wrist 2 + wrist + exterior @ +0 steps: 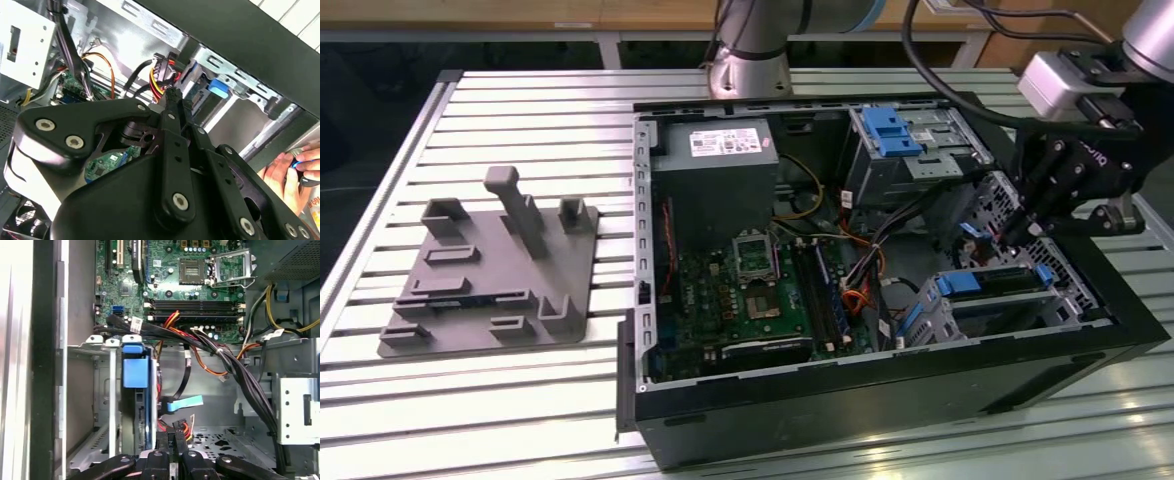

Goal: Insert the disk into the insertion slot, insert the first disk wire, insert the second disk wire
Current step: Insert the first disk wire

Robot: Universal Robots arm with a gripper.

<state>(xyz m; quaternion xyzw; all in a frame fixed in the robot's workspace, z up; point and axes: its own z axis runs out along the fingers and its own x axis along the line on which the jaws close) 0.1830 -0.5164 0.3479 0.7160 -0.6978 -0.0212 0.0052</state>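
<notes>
The disk (pixel 135 374), with its bright blue carrier tab, sits inside the grey insertion slot (pixel 102 405) and in the exterior view lies low at the case's right (pixel 987 283). My gripper (pixel 173 441) hovers just behind the disk's rear end, shut on the black plug of a disk wire (pixel 179 426) with red, yellow and black strands. The second wrist view has the fingertips (pixel 172 95) meeting at that plug (pixel 161 75), close to the blue carrier (pixel 218 88). A second wire with a flat blue plug (pixel 186 402) hangs loose beside the disk. In the exterior view the gripper (pixel 1017 232) reaches down into the case.
A thick black cable bundle (pixel 225 360) crosses above the slot. The upper cage with a wide blue latch (pixel 894 130), the power supply (pixel 714 170) and the motherboard (pixel 747 290) crowd the case. A grey fixture plate (pixel 494 270) lies to the exterior view's left. A person's hand (pixel 286 175) is outside the case.
</notes>
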